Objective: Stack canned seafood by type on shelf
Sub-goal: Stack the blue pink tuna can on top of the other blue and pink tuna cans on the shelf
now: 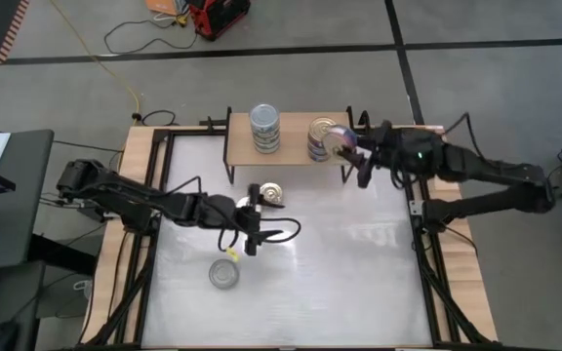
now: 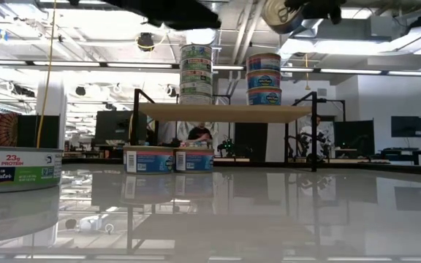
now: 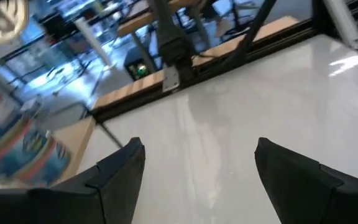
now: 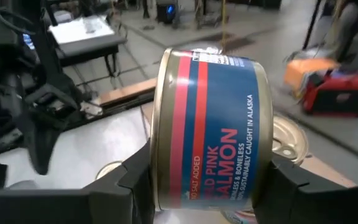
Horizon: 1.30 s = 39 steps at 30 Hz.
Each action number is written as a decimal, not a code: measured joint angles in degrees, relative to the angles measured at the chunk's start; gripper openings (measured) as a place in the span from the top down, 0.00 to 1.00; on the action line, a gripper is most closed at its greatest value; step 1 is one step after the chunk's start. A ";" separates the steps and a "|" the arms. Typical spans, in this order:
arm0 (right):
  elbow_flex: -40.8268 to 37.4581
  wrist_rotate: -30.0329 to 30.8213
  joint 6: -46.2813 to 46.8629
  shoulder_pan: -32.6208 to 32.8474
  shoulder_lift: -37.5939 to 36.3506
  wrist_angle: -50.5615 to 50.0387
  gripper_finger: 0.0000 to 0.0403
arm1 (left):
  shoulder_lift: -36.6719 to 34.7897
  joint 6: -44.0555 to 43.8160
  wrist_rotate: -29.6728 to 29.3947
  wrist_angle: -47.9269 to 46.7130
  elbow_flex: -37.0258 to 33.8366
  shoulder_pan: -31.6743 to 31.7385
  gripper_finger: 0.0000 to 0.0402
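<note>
The light-wood shelf (image 1: pixel 291 148) stands at the table's far edge and carries two stacks of tins: a left stack (image 1: pixel 264 128) and a right stack (image 1: pixel 318 139). My right gripper (image 1: pixel 351 146) is shut on a blue-and-red pink salmon tin (image 4: pixel 213 124), held high above the right stack (image 2: pixel 264 79). My left gripper (image 1: pixel 252 234) hovers open over the white table's middle. Two blue tins (image 2: pixel 170 159) rest on the table in front of the shelf, and one more tin (image 1: pixel 224 274) sits nearer the near edge. My right gripper pinches the salmon tin between its two fingers, one finger (image 4: pixel 135 180) by the rimmed end (image 4: pixel 161 118) and the other by the opposite end. It comes level from the table's right. The tin is lifted clear and turned onto its side.
A gold pull-tab lid (image 4: pixel 289 140) on the right stack shows just beyond the held tin. The shelf's thin black legs (image 2: pixel 134 124) stand beside the two tins on the table. Black frame rails (image 1: pixel 422 244) run along both table sides. Bare white tabletop (image 1: pixel 359 273) lies toward the near right.
</note>
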 joint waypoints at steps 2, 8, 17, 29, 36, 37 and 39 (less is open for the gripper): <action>2.59 -4.88 0.36 -3.87 1.25 -3.53 0.46 | 0.00 -1.81 -3.37 0.09 -1.05 -1.45 0.27; 9.43 -18.14 0.80 -13.30 5.81 -9.36 0.46 | 0.00 -3.34 -11.61 0.36 -1.53 -5.77 0.27; 17.80 -39.85 2.00 -26.79 14.61 -16.59 0.45 | 0.02 -3.59 -11.55 -0.06 -1.53 -7.41 0.27; 30.88 -64.35 -0.63 -41.12 28.90 -31.14 0.45 | -0.33 5.44 -21.83 -0.09 -1.53 -8.99 0.27; 37.53 -71.75 -9.07 -44.79 34.94 -41.58 0.45 | -0.31 8.63 -22.09 -1.19 -1.53 -9.34 0.27; 37.92 -73.16 -9.88 -44.90 35.69 -41.84 0.45 | -0.31 8.70 -22.10 -1.32 -1.53 -9.34 0.27; 38.68 -75.56 -11.71 -45.12 37.04 -42.69 0.45 | -0.31 8.87 -22.11 -1.30 -1.53 -9.34 0.27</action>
